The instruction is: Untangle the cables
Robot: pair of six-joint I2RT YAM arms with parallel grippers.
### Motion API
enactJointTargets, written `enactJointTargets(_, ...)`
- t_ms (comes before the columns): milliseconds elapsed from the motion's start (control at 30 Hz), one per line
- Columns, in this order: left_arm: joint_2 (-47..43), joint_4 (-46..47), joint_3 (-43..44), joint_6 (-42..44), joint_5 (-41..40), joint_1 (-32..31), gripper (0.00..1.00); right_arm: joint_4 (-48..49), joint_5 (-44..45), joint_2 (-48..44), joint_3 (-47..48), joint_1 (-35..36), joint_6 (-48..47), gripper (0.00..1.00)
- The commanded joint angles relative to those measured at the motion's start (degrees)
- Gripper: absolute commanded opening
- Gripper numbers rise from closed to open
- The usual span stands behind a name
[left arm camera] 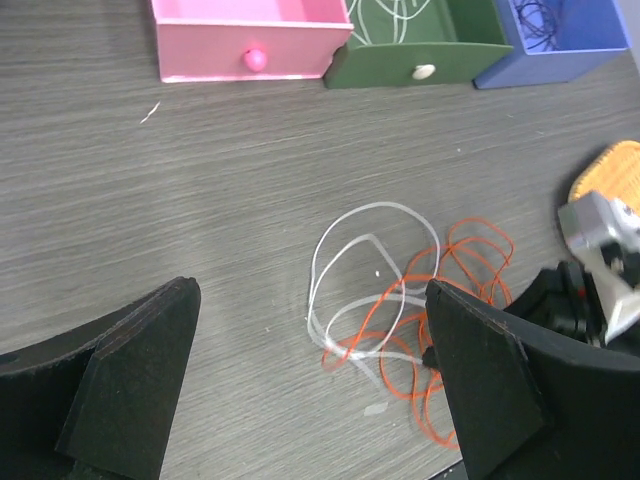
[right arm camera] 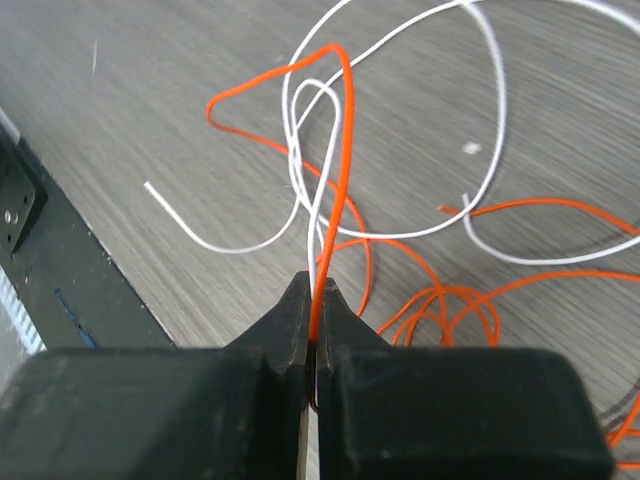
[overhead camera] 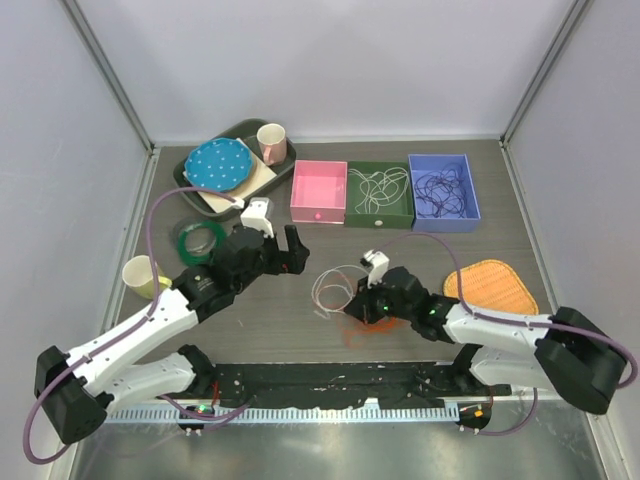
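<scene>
- Pinching the orange cable [right arm camera: 340, 150], the right gripper [right arm camera: 312, 300] is shut tight on it, near centre.
- The wide left gripper [left arm camera: 310, 300] should pin the white cable [right arm camera: 495, 150] while the right lifts slowly.

A robotics lab test cell is indicated: a grey table [overhead camera: 290, 335] is walled by plain white panels [overhead camera: 330, 60] on metal framing. A left arm [overhead camera: 148, 328] and a right arm [overhead camera: 500, 326] are bolted to a black rail [overhead camera: 330, 385]. Props are laid out: coloured boxes [overhead camera: 318, 185], a tray [overhead camera: 184, 173] of dishes, loose cables [right arm camera: 341, 150].
</scene>
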Motion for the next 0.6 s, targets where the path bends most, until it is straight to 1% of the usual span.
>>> enactJointTargets(0, 2.82, -1.06, 0.75, -3.15, -2.6, 0.21, 1.0, 0.8, 4.9, 5.34, 5.86, 5.59, -7.0, 0.13)
enactJointTargets(67, 5.9, -0.8, 1.11, -2.89, -1.37, 0.3, 1.0, -0.18, 7.79, 5.7, 6.83, 6.83, -7.36, 0.31)
enactJointTargets(133, 8.18, -0.54, 1.72, -2.62, 0.21, 0.3, 1.0, -1.23, 8.07, 4.05, 7.0, 6.92, -6.92, 0.38)
enactJointTargets(167, 10.54, -0.36, 1.9, -2.62, 0.65, 0.39, 1.0, -1.41, 8.07, 2.82, 6.83, 7.01, -6.83, 0.48)
enactJointTargets(200, 11.61, -0.1, 2.16, -2.36, 2.57, 0.47, 1.0, -1.76, 8.07, 1.41, 6.57, 7.01, -6.83, 0.53)
enactJointTargets(233, 12.84, 0.34, 2.16, -2.1, 3.64, 0.65, 1.0, -1.94, 8.07, -1.99, 5.78, 7.09, -6.74, 0.57)
enactJointTargets(300, 16.53, 2.1, 2.34, -1.39, 6.09, 0.74, 1.0, -2.2, 8.07, -5.79, 4.72, 7.09, -6.39, 0.75)
enactJointTargets(333, 17.93, 3.23, 2.51, -1.22, 8.72, 0.74, 1.0, -2.46, 8.07, -8.24, 3.5, 7.18, -6.21, 0.77)
enactJointTargets(367, 20.38, 3.77, 2.6, -0.96, 9.7, 0.74, 1.0, -2.9, 8.94, -12.53, 2.97, 7.1, -5.6, 0.88)
enactJointTargets(433, 23.3, 4.56, 3.48, -0.69, 11.72, 0.74, 1.0, -4.22, 11.41, -17.3, 1.38, 7.09, -4.9, 0.9)
enactJointTargets(467, 24.61, 4.56, 3.92, -0.78, 11.99, 0.91, 1.0, -4.83, 12.28, -21.67, 0.94, 7.09, -4.46, 0.91)
enactJointTargets(500, 27.76, 4.3, 5.31, -0.78, 12.08, 0.91, 1.0, -6.32, 14.73, -23.63, 0.24, 7.09, -3.41, 0.92)
enactJointTargets(567, 30.76, 3.77, 6.73, -0.78, 12.69, 1.0, 0.99, -7.82, 16.77, -27.06, -0.38, 7.1, -2.61, 0.92)
